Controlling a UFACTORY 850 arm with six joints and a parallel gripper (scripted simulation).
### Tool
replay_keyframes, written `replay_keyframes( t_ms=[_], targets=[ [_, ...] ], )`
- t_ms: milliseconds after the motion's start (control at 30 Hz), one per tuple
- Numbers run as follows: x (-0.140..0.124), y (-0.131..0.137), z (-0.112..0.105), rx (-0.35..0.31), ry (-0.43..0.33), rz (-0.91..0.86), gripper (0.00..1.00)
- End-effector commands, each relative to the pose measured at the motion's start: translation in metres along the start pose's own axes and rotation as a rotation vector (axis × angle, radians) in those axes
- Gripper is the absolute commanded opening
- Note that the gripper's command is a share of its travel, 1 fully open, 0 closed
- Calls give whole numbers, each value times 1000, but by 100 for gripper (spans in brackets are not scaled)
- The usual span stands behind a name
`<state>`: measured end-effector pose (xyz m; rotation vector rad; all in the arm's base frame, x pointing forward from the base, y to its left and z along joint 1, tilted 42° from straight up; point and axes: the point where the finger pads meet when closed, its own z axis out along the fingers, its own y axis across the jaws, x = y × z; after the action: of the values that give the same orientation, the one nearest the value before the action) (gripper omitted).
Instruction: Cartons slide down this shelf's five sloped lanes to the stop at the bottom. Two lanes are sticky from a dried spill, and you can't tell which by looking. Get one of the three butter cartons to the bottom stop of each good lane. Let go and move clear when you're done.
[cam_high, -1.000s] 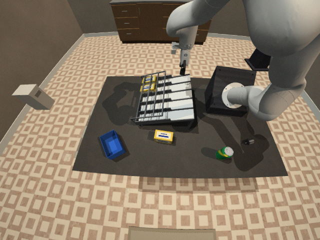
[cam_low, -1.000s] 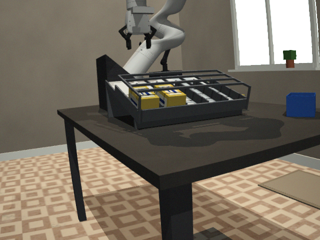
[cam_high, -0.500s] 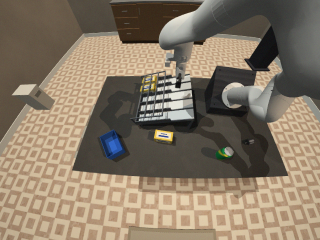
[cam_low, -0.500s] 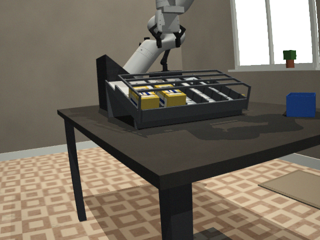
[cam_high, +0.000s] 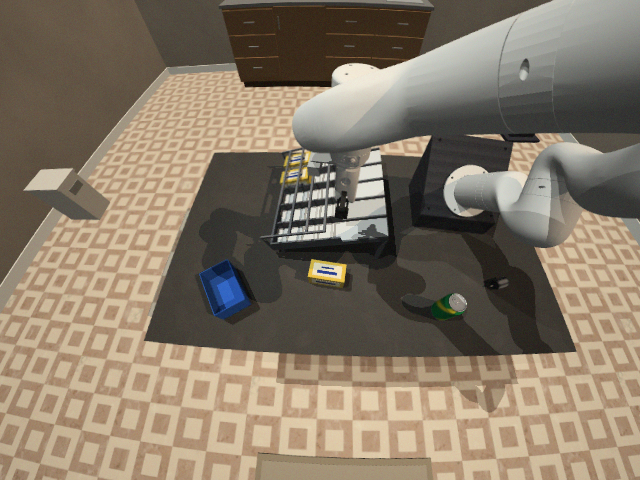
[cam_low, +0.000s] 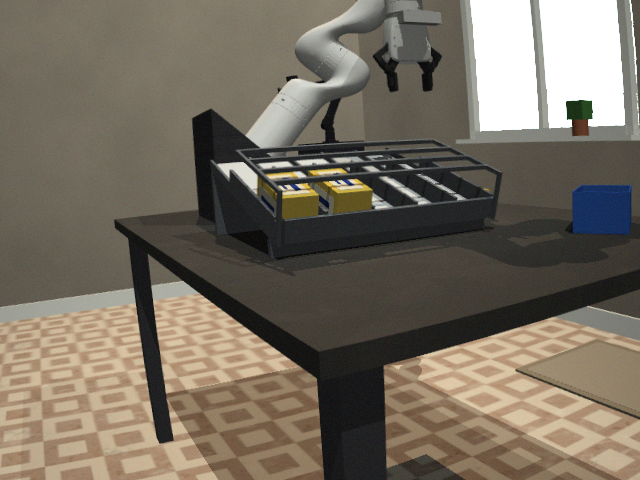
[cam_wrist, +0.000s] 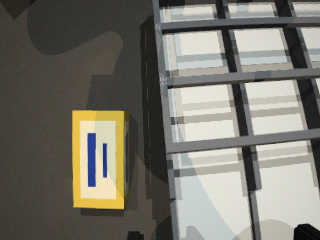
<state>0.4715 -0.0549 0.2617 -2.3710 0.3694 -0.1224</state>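
A: Where are the cartons?
B: Two (cam_low: 315, 192) sit at the shelf's (cam_low: 383, 224) bottom stop; the third (cam_high: 327, 272) lies on the desk (cam_high: 361, 330) beside it.
A: And the pincer (cam_low: 407, 78)?
B: Spread wide, empty, above the shelf.

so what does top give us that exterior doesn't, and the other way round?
Top only: the third butter carton lying on the table beside the shelf, a green can, a small dark object and the arm's base block.
Exterior only: the gripper open and empty, high above the shelf, plus the window plant.
Both: the shelf, the blue bin and the two shelved cartons.
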Motion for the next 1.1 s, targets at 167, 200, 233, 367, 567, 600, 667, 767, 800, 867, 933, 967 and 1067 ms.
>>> replay_keyframes(
  t_ms=[167,200,233,367,567,600,667,767,800,867,933,967,1067],
  targets=[
    [18,-87,-2,-12,-2,10,90],
    [18,-87,-2,-12,-2,10,90],
    [18,-87,-2,-12,-2,10,90],
    [22,-106,-2,-12,-2,14,90],
    [22,-106,-2,-12,-2,14,90],
    [22,-106,-2,-12,-2,14,90],
    [22,-106,-2,-12,-2,14,90],
    [22,-106,-2,-12,-2,14,90],
    [22,-106,-2,-12,-2,14,90],
    [22,-106,6,-12,-2,15,90],
    [22,-106,14,-12,-2,15,90],
    [22,-106,18,-12,-2,15,90],
    [22,-106,30,-12,-2,15,90]
  ],
)
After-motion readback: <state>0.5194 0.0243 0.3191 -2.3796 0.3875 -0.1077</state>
